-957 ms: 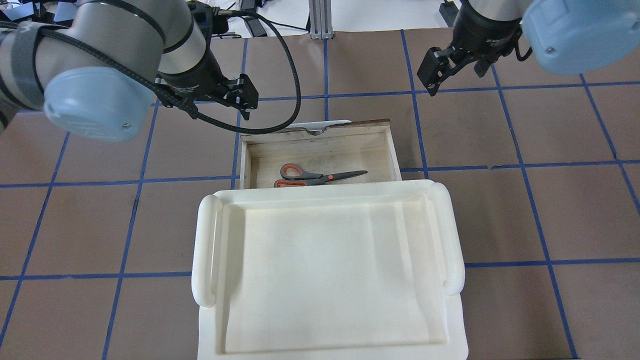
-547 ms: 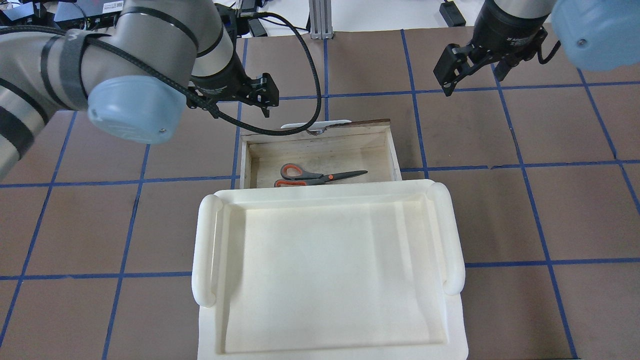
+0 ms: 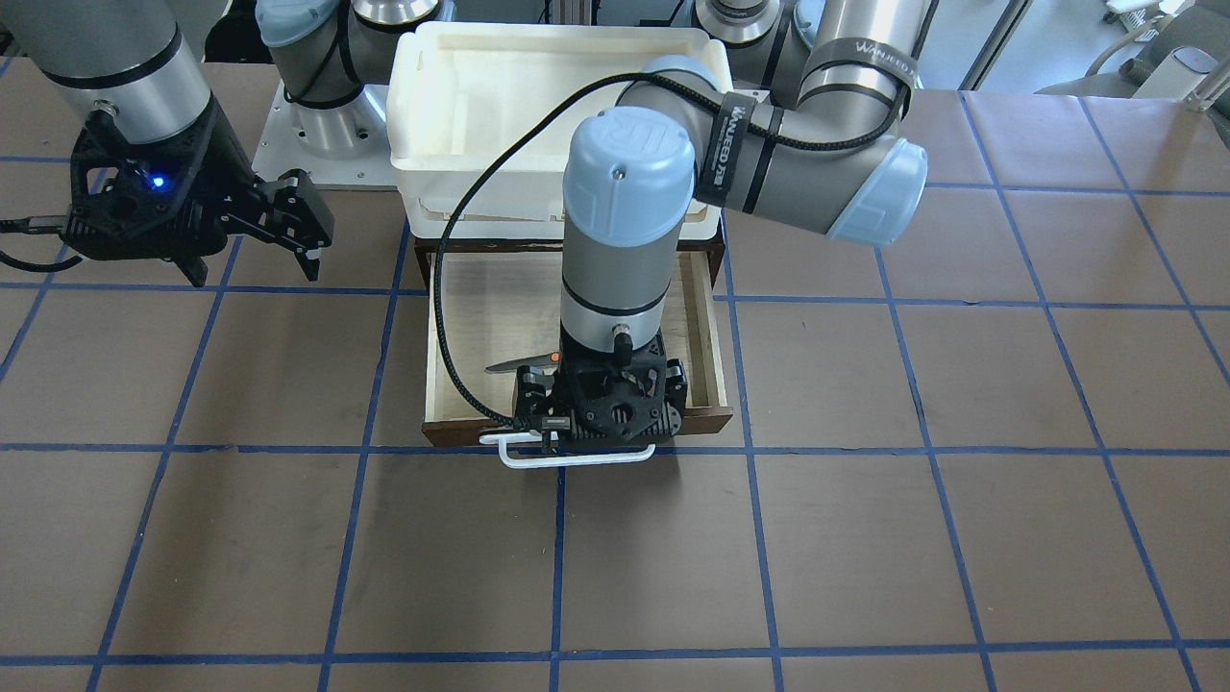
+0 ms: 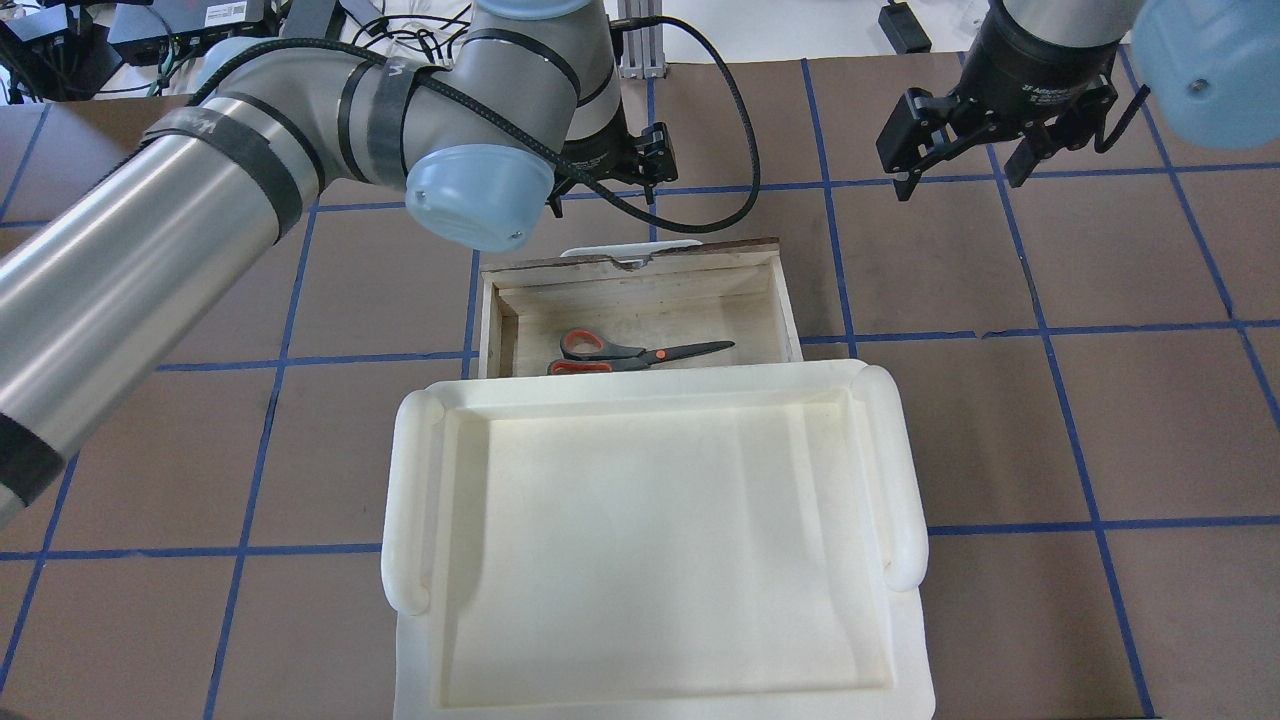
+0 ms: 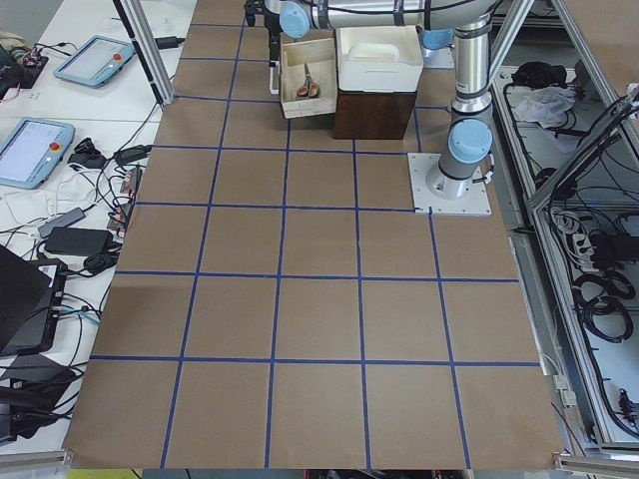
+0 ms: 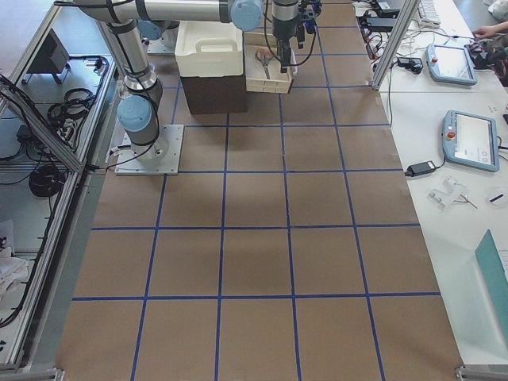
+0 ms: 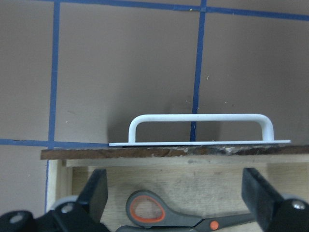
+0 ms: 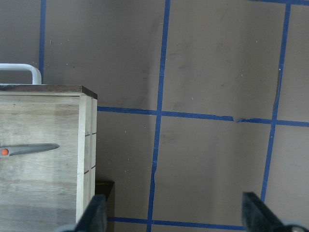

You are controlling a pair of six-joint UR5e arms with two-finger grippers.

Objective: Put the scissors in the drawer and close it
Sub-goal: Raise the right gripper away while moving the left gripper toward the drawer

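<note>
Nearest the robot, the white tub (image 4: 405, 520) is sitting on top of the dark cabinet (image 5: 374, 110), and its rim is hiding the rear strip of the drawer in the overhead view. Just beyond it, the drawer (image 4: 640, 290) is standing pulled out and open, showing its pale plywood floor. The scissors (image 4: 630, 353) are lying flat inside it, close to the tub side, with the blades shut. The grey-and-orange loops are pointing toward the robot's left and the blade tips toward its right. One loop is partly tucked under the tub's rim as seen from above.

Farther out, the white bar handle (image 7: 217, 116) is projecting from the drawer's dark front edge over the brown surface (image 4: 1000, 420). The left claw (image 7: 174, 181) is hanging above that front edge, its fingers spread wide and gripping nothing. Whether it is touching the wood cannot be told.

Farthest off, the right claw (image 4: 958, 160) is hovering over the bare surface beyond the drawer's right corner, well apart from it, fingers likewise spread and empty.
</note>
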